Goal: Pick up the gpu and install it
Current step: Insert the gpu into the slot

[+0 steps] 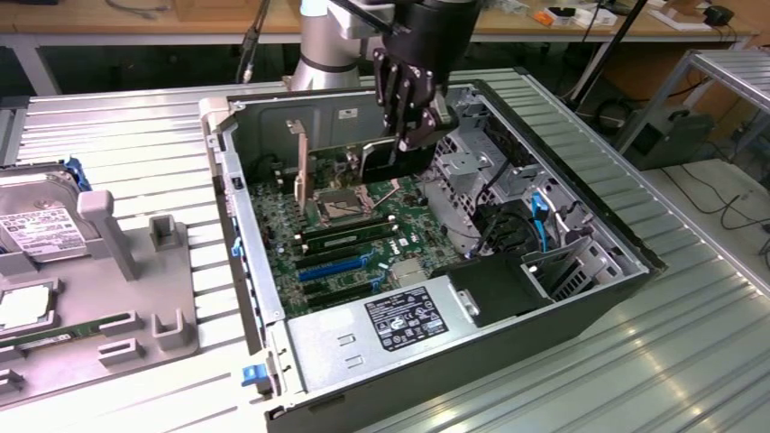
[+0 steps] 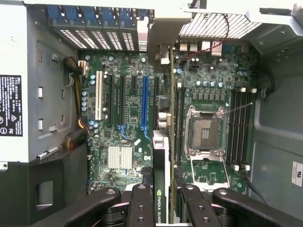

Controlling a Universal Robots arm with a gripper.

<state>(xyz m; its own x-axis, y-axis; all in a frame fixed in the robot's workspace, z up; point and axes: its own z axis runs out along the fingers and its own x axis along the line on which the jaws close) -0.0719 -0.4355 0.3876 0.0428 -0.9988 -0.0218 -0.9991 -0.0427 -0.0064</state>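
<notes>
The gripper (image 1: 413, 135) hangs inside the open computer case (image 1: 626, 257), toward its far end, and its fingers (image 2: 142, 203) are pinching the gpu (image 2: 161, 175) edge-on between them, so the card is up in the air over the motherboard (image 1: 349, 230) rather than seated anywhere. From where I stand the worry is alignment: the card sits above the stretch of board between the blue expansion slot (image 2: 145, 101) and the bare processor socket (image 2: 204, 132), and I can't tell that its bottom edge is lined up with any slot. Going down crooked, it could land on the small components beside the slot, or catch the socket frame just next to it. The metal bracket at the card's end also has to meet the row of vented openings (image 2: 102, 38) in the case wall; a slight twist in the grip would jam it there. And being held only by its upper edge, the card could pivot or slip if it meets resistance. The card itself shows as a thin upright strip: a pale top edge with a dark band carrying a green logo and white lettering, and a sliver of green board alongside. In the exterior view it is a dark slab (image 1: 398, 162) under the fingers.
</notes>
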